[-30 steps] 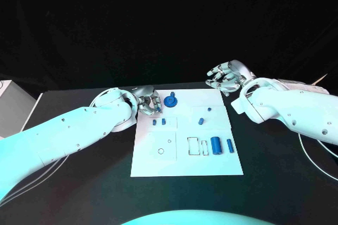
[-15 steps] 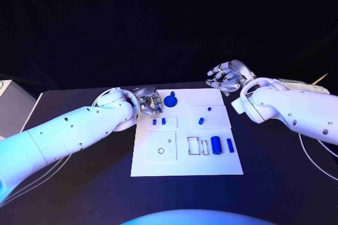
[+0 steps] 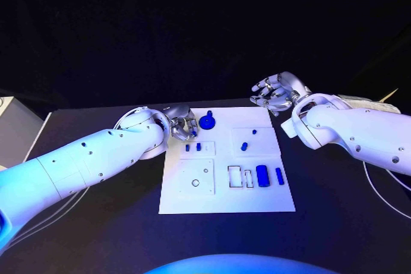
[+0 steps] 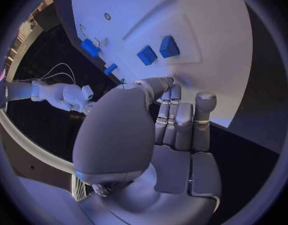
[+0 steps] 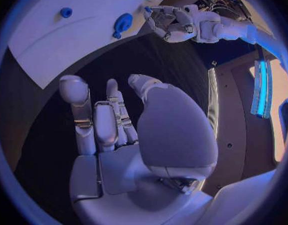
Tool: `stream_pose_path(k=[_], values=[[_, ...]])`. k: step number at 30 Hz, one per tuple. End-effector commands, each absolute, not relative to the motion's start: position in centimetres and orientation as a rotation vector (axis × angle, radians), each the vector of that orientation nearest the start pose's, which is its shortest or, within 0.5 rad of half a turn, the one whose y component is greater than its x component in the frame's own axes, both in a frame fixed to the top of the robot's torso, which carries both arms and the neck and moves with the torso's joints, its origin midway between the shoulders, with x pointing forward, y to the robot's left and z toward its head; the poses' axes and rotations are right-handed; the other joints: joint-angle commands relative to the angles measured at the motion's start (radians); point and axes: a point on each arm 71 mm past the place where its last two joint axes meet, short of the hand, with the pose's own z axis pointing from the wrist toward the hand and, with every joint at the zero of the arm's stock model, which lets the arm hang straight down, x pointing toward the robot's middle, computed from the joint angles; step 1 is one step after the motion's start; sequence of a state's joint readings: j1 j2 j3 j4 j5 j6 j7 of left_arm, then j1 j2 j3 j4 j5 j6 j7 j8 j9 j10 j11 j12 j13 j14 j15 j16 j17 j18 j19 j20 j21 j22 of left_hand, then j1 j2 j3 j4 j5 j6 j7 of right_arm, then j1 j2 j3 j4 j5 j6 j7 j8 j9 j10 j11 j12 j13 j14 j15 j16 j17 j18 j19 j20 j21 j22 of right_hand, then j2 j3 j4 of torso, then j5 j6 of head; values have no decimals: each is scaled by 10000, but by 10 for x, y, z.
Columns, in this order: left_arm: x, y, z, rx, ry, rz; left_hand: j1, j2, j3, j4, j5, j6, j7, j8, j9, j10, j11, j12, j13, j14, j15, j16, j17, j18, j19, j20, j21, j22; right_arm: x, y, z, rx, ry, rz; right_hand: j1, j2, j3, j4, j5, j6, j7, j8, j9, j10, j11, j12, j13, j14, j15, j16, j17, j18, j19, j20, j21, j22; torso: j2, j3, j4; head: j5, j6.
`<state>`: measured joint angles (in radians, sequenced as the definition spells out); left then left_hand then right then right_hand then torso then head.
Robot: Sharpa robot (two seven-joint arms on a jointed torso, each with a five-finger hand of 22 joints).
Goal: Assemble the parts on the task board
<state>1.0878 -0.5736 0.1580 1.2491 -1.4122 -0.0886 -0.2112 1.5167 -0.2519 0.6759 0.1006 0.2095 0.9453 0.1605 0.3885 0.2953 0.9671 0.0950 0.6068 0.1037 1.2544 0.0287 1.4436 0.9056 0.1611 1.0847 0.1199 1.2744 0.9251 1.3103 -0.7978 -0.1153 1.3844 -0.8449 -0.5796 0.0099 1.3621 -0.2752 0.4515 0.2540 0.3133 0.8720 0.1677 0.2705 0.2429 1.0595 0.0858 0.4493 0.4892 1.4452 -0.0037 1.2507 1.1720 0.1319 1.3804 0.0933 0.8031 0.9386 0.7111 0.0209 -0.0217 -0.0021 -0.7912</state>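
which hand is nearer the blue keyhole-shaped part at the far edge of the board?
Left. The left hand sits just beside the keyhole-shaped part at the task board's far left corner; the right hand hovers off the far right corner.

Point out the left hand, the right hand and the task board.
left hand (image 3: pixel 182 127), head view, on the curled fingers.
right hand (image 3: pixel 275 94), head view, on the palm.
task board (image 3: pixel 227 200), head view, on its bare near part.

Matt black counter (image 3: pixel 103 226); smooth white plastic task board (image 3: pixel 224 198); glossy blue plastic parts (image 3: pixel 262 176); silvery metal fingers (image 5: pixel 103 120).
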Motion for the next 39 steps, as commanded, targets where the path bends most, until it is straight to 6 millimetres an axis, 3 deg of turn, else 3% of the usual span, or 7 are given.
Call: stream_pose_path(k=[1,39], values=[[530,143,-211,43,18876,-6497,-86,15,-1,-31,32,71,-23,-39,8,74,-5,-45,-7,-76,-17,-25,-11,-139,-50,43,3,-4,526,-235,-155,4353,14795,8065,-116,12,21,-16,16,70,-19,60,-10,15,-49,-67,-8,44,-1,-18,-9,82,49,-18,-58,-10,-2,-6,-1,0,-7],[528,142,-214,216,19072,-6448,-179,30,-117,-185,3,215,-112,-116,96,339,-100,-29,111,-63,-81,22,47,-132,-98,12,-9,-22,526,-235,-155,4344,14820,8062,-138,7,29,-41,30,88,-21,67,-11,42,-49,-130,-77,29,-3,-49,-36,87,44,-20,-105,-39,6,0,-6,-16,-54]])
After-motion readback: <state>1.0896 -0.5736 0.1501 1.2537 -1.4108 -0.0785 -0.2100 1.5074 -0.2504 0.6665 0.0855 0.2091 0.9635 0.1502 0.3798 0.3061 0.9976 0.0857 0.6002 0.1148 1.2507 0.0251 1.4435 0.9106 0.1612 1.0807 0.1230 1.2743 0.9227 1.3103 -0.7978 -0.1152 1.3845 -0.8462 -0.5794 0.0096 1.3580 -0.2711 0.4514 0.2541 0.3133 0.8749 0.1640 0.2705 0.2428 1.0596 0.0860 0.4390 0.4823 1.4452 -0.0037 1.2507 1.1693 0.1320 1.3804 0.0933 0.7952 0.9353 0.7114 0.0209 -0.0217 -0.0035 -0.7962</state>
